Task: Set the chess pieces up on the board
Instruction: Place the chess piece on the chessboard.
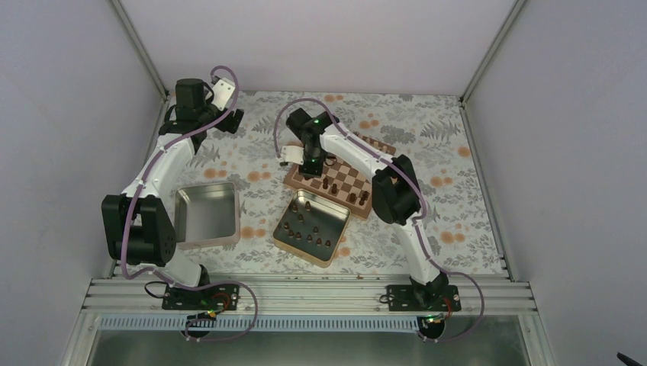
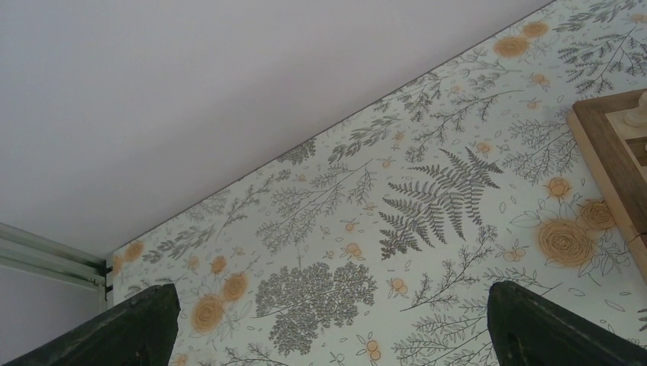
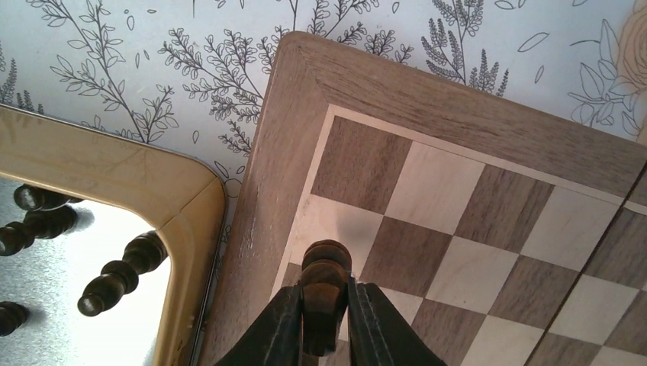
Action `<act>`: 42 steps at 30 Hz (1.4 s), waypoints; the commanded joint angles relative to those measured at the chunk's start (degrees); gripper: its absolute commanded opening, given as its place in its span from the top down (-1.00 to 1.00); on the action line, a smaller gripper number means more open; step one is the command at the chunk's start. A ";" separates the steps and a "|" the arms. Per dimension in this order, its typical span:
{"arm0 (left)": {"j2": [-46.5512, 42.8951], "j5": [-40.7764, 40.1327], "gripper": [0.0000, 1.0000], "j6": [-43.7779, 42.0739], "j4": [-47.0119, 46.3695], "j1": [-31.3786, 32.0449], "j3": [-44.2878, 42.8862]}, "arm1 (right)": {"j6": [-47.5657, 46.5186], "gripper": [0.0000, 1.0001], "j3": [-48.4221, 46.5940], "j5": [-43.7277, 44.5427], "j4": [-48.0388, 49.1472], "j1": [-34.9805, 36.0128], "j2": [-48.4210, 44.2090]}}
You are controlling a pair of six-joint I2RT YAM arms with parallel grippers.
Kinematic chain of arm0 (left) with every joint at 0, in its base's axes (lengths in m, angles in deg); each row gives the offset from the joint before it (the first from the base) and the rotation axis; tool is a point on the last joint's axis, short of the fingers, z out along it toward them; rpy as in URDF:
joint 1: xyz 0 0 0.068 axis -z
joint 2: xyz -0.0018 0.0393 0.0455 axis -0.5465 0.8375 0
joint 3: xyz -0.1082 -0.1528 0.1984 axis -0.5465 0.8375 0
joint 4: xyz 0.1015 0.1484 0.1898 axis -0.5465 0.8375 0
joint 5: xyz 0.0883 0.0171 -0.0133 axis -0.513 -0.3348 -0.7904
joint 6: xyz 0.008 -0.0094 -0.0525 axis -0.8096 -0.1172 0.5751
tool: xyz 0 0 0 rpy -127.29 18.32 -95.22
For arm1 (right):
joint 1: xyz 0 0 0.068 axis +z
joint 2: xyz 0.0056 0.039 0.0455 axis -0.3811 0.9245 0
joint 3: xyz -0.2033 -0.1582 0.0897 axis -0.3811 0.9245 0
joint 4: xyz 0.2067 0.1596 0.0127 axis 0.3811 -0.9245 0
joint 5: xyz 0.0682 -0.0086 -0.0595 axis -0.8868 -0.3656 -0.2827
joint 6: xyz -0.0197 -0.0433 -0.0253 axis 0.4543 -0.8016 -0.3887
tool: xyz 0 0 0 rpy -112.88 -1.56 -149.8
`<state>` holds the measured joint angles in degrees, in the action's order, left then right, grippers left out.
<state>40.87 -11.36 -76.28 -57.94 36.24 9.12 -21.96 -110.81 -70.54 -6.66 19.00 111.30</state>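
The chessboard (image 1: 347, 179) lies right of centre; its corner shows in the right wrist view (image 3: 305, 91). My right gripper (image 3: 324, 313) is shut on a dark brown chess piece (image 3: 326, 278) and holds it over the squares near the board's left corner; from above the gripper (image 1: 310, 169) is at the board's left edge. Several dark pieces stand on the board (image 1: 336, 185). More dark pieces lie in a tin (image 1: 313, 229), seen also in the right wrist view (image 3: 114, 274). My left gripper (image 2: 328, 324) is open and empty over the floral cloth at the far left (image 1: 229, 118).
An empty square metal tin (image 1: 207, 216) stands at the left front. A pale tan piece (image 2: 637, 110) shows at the board's edge in the left wrist view. Grey walls close the table on three sides.
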 commanded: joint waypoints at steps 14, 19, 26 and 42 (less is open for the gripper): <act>-1.42 1.16 -1.00 -0.62 -1.63 0.09 0.94 | -1.61 0.65 -1.78 -2.18 -0.04 -1.76 3.06; -1.41 1.16 -1.00 -0.62 -1.52 0.05 0.82 | -1.58 0.65 -1.22 -2.49 0.77 -2.07 2.71; -1.45 0.96 -1.00 -0.71 -1.63 0.05 0.91 | -1.72 0.65 -1.24 -3.32 0.59 -2.12 2.74; -1.12 0.89 -1.00 -0.80 -1.76 0.05 0.84 | -1.99 0.73 -1.68 -4.43 0.47 -2.12 3.09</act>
<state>40.87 -11.06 -76.30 -58.12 36.24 9.67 -22.95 -111.26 -73.54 -6.15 17.23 113.72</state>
